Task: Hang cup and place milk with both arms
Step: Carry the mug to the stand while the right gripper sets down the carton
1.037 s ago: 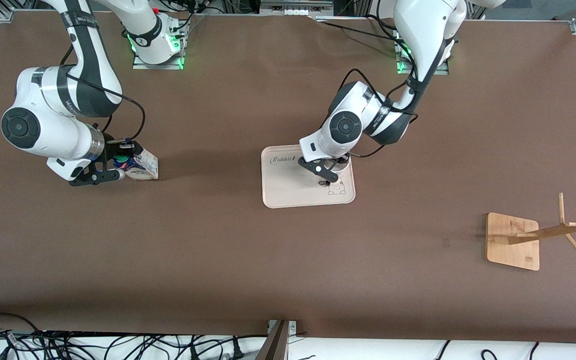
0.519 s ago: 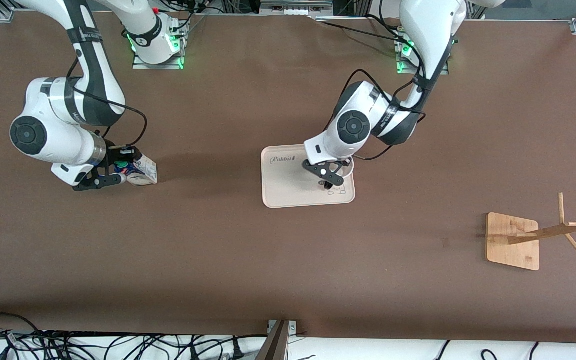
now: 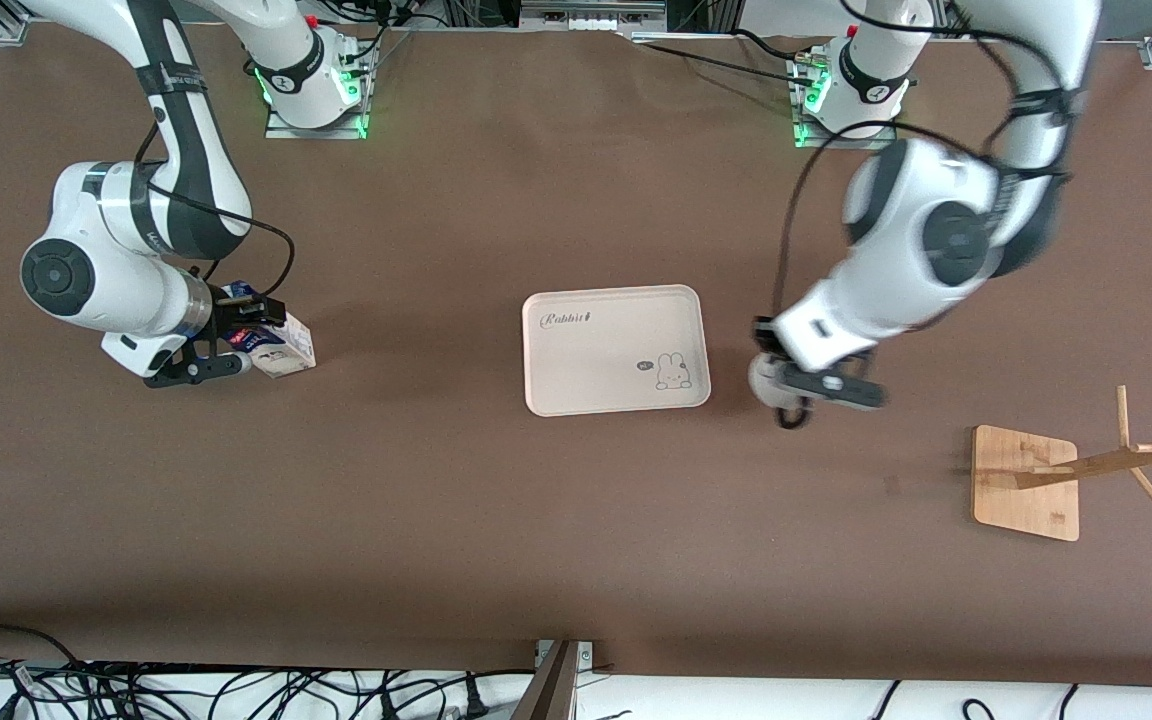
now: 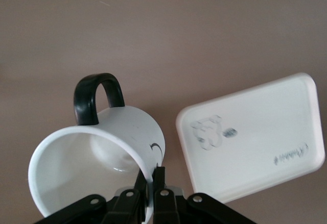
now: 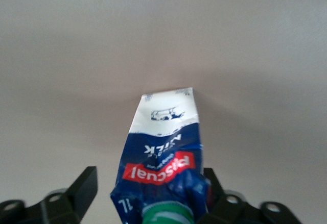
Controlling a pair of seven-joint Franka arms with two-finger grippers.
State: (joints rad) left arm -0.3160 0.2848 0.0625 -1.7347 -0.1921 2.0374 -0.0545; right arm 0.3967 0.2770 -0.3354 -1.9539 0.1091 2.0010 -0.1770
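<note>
The white cup (image 3: pixel 768 378) with its black handle (image 3: pixel 789 415) is held by my left gripper (image 3: pixel 800 386), in the air over bare table between the tray and the wooden rack. In the left wrist view the gripper (image 4: pixel 153 183) is shut on the cup's (image 4: pixel 102 147) rim, one finger inside and one outside. The blue and white milk (image 3: pixel 281 343) stands on the table toward the right arm's end. My right gripper (image 3: pixel 251 330) is open around its top. In the right wrist view the gripper (image 5: pixel 148 177) straddles the milk (image 5: pixel 163 152): one finger touches it, the other is apart.
A cream tray (image 3: pixel 586 350) with a rabbit picture lies mid-table; it also shows in the left wrist view (image 4: pixel 265 132). A wooden rack (image 3: pixel 1026 483) with slanted pegs (image 3: pixel 1136 455) stands toward the left arm's end, nearer the front camera.
My left arm has lifted the cup off the tray and swung it toward the rack. My right gripper has stayed around the milk, shifting only slightly.
</note>
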